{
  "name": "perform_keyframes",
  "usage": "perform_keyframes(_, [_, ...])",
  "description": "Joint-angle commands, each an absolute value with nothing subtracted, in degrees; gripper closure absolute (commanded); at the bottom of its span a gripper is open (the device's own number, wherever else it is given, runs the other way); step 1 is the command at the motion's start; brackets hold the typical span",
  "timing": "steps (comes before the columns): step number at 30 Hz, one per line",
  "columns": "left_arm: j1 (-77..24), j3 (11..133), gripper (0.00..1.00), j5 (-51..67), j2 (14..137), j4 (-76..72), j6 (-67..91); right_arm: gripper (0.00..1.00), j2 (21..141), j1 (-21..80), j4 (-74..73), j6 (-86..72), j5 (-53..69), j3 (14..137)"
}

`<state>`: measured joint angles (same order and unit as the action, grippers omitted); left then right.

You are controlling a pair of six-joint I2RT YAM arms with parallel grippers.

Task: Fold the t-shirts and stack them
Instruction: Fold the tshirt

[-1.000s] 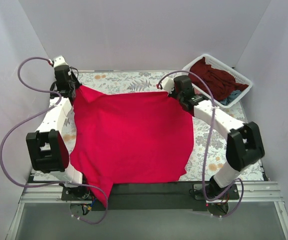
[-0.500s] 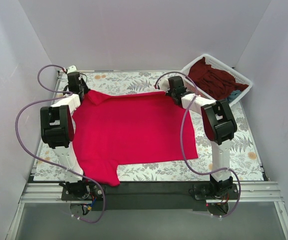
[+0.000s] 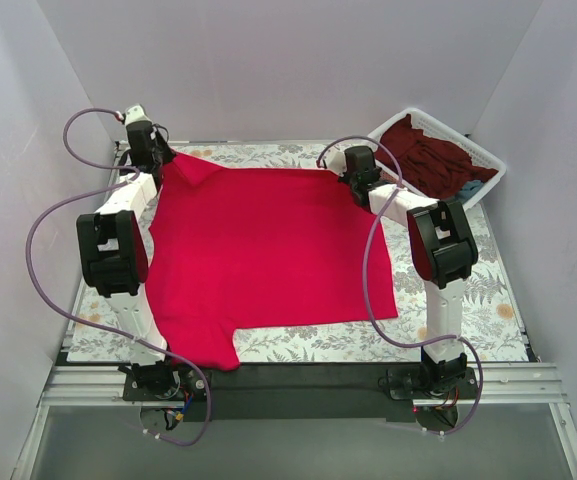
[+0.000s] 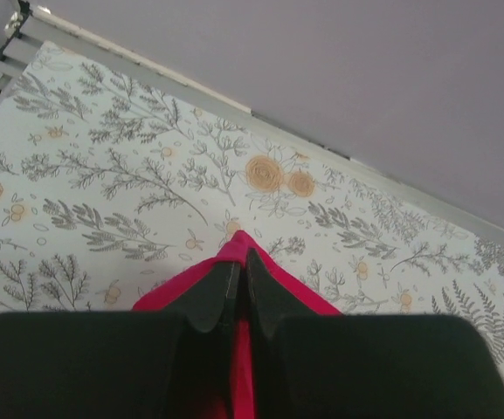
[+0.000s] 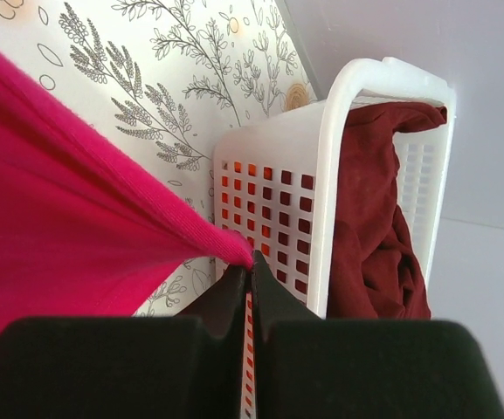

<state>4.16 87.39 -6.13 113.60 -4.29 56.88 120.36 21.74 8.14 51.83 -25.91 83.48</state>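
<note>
Red t-shirt [image 3: 268, 250] lies spread open on the table [image 3: 468, 320]. The left gripper [image 4: 240, 262] and right gripper [image 5: 250, 262] each clench one far corner. No fold is made; a maroon shirt [image 3: 428, 155] and teal shirt [image 3: 468, 196] wait in the basket [image 3: 492, 160], far right.

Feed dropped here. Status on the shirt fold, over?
Left gripper shut on red shirt, far corner; right gripper shut on the other. Shirt spread across table. Basket near right gripper.

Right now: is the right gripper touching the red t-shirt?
Touching. The right wrist view shows the right gripper shut on a corner of the red t-shirt, with the cloth drawn taut from its fingertips.
</note>
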Motion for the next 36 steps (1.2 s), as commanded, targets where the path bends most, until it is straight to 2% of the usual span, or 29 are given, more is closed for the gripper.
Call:
perform_keyframes(1, [4.57, 88.07, 1.0, -6.68, 110.05, -0.36, 57.74, 0.99, 116.64, 21.36, 11.34, 52.03, -27.86, 84.38])
perform_keyframes(15, [4.57, 75.94, 1.0, -5.89, 93.71, 12.56, 66.26, 0.99, 105.47, 23.81, 10.37, 49.92, -29.97, 72.96])
perform_keyframes(22, [4.57, 67.51, 1.0, -5.54, 83.77, 20.21, 71.97, 0.99, 99.15, 25.75, 8.7, 45.71, -31.11, 63.39])
perform_keyframes(29, [4.57, 54.95, 1.0, -7.82, 71.12, 20.74, 77.86, 0.99, 96.94, 26.19, 7.56, 41.23, -31.73, 58.89])
perform_keyframes(36, [4.57, 44.75, 1.0, -8.0, 66.98, 19.08, 85.24, 0.99, 98.52, 26.19, 5.98, 37.44, -31.2, 57.39])
